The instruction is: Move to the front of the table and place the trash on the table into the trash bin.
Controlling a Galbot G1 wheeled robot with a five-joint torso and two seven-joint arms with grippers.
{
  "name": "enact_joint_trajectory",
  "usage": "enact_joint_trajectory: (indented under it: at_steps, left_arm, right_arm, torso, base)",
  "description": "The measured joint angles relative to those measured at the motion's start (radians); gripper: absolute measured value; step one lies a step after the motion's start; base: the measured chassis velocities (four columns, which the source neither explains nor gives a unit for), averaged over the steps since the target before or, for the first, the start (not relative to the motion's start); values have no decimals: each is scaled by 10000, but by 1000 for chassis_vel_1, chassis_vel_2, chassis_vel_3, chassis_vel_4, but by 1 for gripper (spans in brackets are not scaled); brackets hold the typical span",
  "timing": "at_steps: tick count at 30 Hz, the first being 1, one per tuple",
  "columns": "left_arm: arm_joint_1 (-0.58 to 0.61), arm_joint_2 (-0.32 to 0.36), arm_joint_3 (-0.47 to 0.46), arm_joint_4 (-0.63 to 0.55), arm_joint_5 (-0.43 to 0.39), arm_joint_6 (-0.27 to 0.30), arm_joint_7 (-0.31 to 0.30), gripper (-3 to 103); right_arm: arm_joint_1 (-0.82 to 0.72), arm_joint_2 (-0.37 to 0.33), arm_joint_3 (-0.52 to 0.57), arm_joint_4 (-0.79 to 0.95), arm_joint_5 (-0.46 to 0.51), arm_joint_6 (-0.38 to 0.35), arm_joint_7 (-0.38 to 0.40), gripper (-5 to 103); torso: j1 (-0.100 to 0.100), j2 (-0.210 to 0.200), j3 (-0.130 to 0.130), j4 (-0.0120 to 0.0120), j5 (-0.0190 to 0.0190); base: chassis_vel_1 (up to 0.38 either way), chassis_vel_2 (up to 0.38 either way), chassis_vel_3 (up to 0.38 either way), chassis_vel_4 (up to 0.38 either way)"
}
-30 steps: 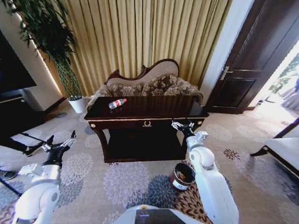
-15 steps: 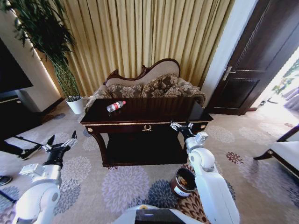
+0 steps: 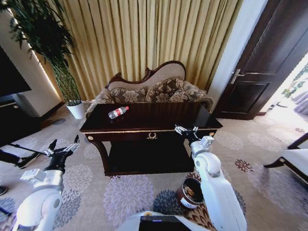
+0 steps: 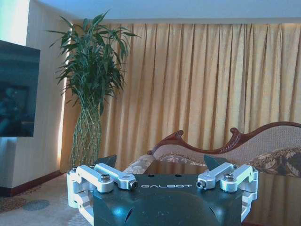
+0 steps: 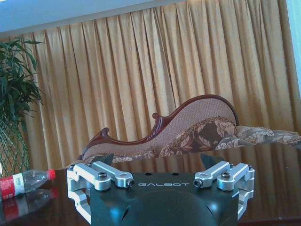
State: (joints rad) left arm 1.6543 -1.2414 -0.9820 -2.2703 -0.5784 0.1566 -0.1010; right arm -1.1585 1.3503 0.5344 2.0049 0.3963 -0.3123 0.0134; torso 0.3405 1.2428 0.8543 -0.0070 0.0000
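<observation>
The large dark glossy rectangular wooden table (image 3: 159, 115), with gold ornaments along its front rail, curved legs and a low shelf, stands ahead of the robot on the flower-patterned carpet (image 3: 125, 187). A clear plastic bottle with a red label (image 3: 118, 112) lies on its side on the tabletop near the far left corner; the right wrist view shows the same bottle (image 5: 21, 182) lying flat, its reflection in the polished surface below it. The small round dark reddish-brown trash bin (image 3: 188, 192) with a white label on its side sits on the carpet in front of the table's right end, just beside the white right arm (image 3: 217, 192). That arm reaches forward and up from the lower edge of the head view, so that the right gripper (image 3: 185, 130) hangs at the table's front edge, right of the central gold ornament; its fingers are spread apart and hold nothing. The left arm (image 3: 41, 202) is raised forward over the carpet, well to the left of the table, and the left gripper (image 3: 62, 145) points ahead with its fingers likewise parted and empty. Behind the table stands a carved-back patterned sofa (image 3: 154, 89) before long golden curtains (image 3: 144, 38), with a tall green potted plant (image 3: 53, 43) at the left.
</observation>
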Motion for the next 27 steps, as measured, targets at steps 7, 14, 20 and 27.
enact_joint_trajectory:
  at_steps: [7, 14, 20, 27]
  left_arm:
    - [-5, 13, 33, 15, 13, 4, 20, 100]
    - [5, 1, 41, 49, 30, 7, 35, 100]
    - [-12, 3, 74, 71, 44, 10, 44, 100]
    - [-3, -41, 84, 144, 154, 11, 64, 100]
  right_arm:
    - [58, 6, -107, 5, 6, -56, 4, 100]
    - [90, 22, -193, -24, 6, -83, 8, 100]
    - [129, 29, -243, -38, 6, -125, 11, 100]
    - [157, 44, -217, -147, -24, -132, 37, 100]
  torso:
    - [0, 0, 0, 1, 0]
    - [0, 0, 0, 0, 1]
    - [0, 0, 0, 0, 0]
    - [0, 0, 0, 0, 0]
  base:
    - [-73, 70, 74, -77]
    - [-82, 55, 88, -64]
    - [-75, 74, 79, -77]
    - [-65, 74, 59, -77]
